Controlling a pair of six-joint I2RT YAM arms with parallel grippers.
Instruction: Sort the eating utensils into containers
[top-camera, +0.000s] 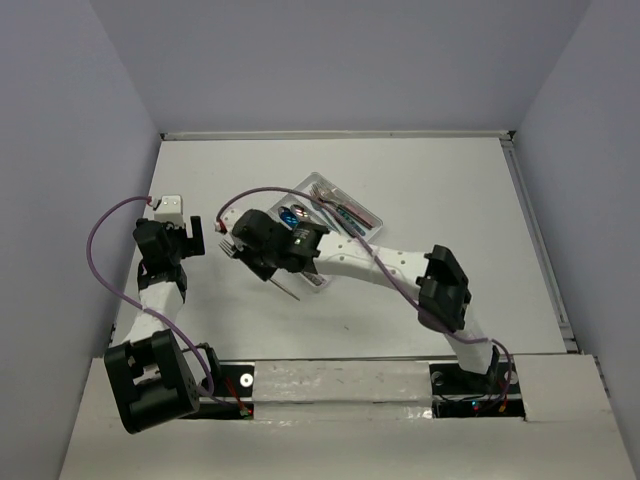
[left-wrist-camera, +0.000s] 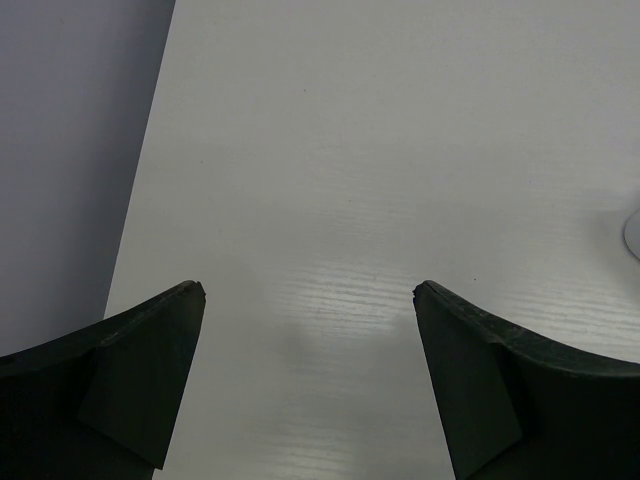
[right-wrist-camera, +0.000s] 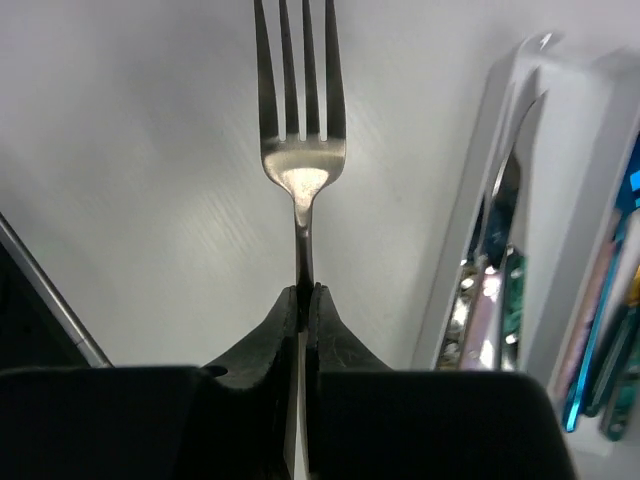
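Right gripper (right-wrist-camera: 303, 292) clamped on the fork (right-wrist-camera: 300, 150), pinching the thin neck just below the head; tines point away from me; it's over the table (right-wrist-camera: 150, 200), just beside the tray (right-wrist-camera: 480, 180) wall, not in a compartment yet. Plain polished silver, four tines. I'd judge it stiff, light and slippery; a neck pinch may let it swivel; mid-handle seems safer. Left gripper (left-wrist-camera: 310, 290) spread wide, holding nothing.

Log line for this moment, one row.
right gripper: shut on silver fork | fork: beside white tray, not in it | left gripper: open, empty
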